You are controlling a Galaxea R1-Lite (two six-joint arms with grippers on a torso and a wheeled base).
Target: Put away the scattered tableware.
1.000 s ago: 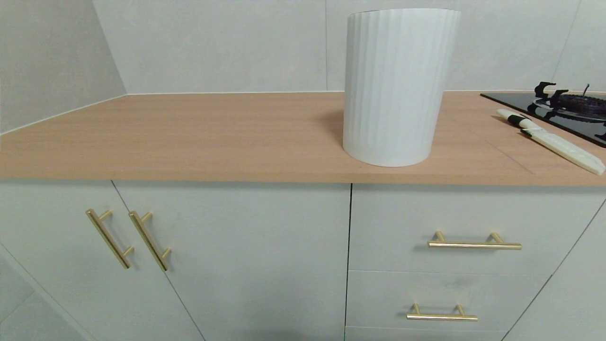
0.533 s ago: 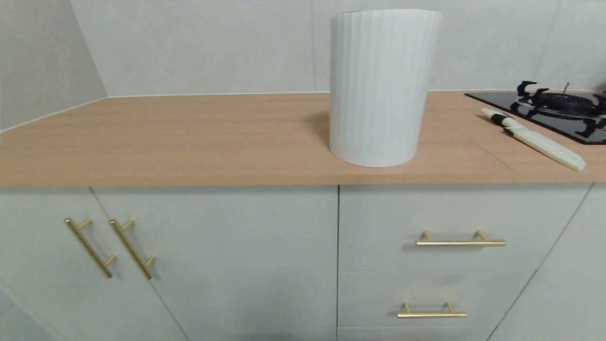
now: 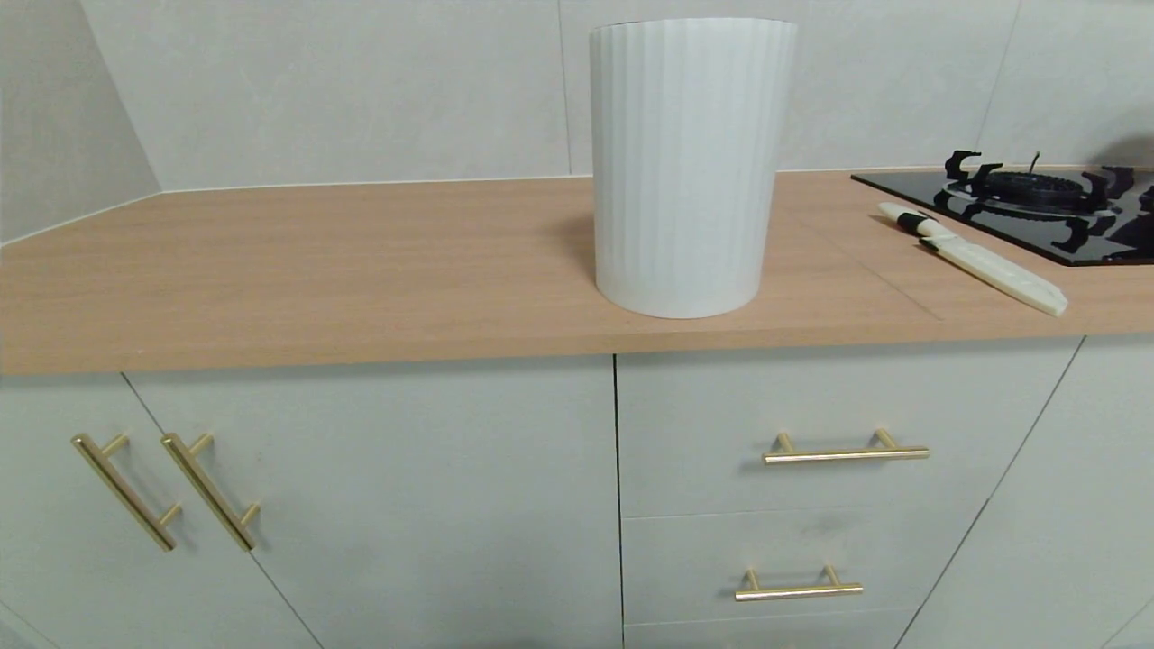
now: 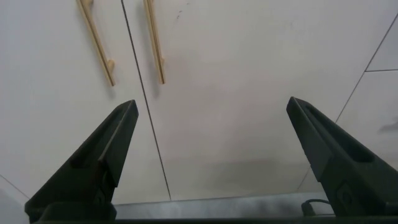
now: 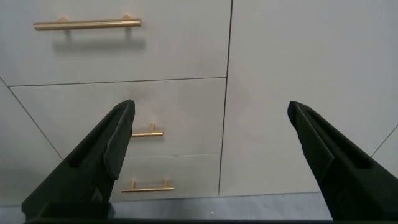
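Observation:
A tall white ribbed holder (image 3: pixel 685 167) stands upright on the wooden countertop (image 3: pixel 315 261), near its front edge. To its right lies a cream knife (image 3: pixel 978 261) with a black band on the handle, flat on the counter beside the hob. My left gripper (image 4: pixel 211 102) is open, held low in front of the cabinet doors with nothing between its fingers. My right gripper (image 5: pixel 210 104) is open too, facing the drawer fronts, and holds nothing.
A black glass hob (image 3: pixel 1037 207) with a burner grate sits at the counter's far right. Below are cabinet doors with two slanted gold handles (image 3: pixel 167 491) and drawers with gold bar handles (image 3: pixel 846 451). Tiled walls close the back and left.
The whole head picture has slid to the left, so the camera has moved. The holder and the knife keep their places on the counter.

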